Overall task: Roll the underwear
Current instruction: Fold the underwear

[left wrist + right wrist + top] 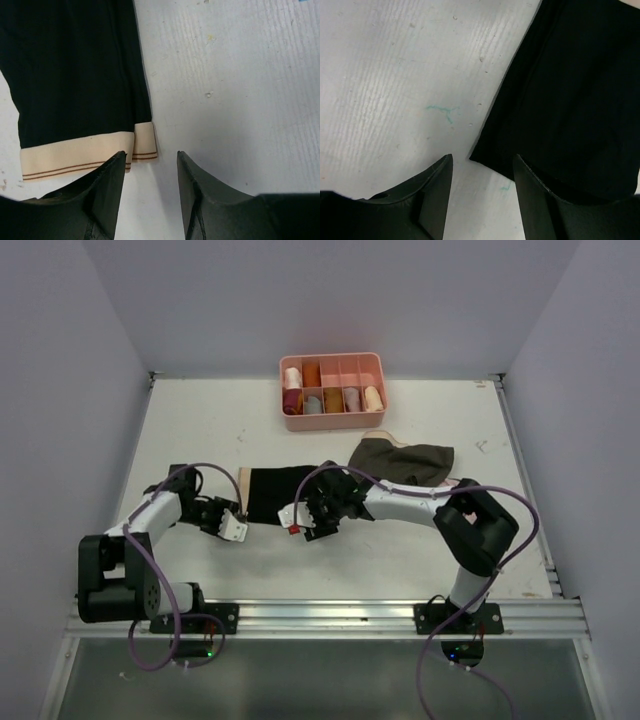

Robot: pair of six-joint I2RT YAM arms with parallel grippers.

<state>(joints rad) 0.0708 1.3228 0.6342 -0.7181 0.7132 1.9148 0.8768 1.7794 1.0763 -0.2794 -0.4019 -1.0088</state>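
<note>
The underwear (272, 493) lies flat mid-table, black cloth with a beige waistband (75, 157) at its left end. My left gripper (235, 530) hovers at the near-left corner, open, nothing between its fingers; in the left wrist view the waistband corner (145, 145) sits just ahead of the left gripper (151, 159). My right gripper (300, 525) is at the near-right corner, open and empty. In the right wrist view the black underwear's corner (480, 157) lies just ahead of the right gripper (482, 161).
A pink divided tray (333, 390) with several rolled garments stands at the back. An olive-brown garment (410, 462) lies right of the underwear, behind the right arm. The white table (380, 560) shows scuffs and small green marks (442, 111).
</note>
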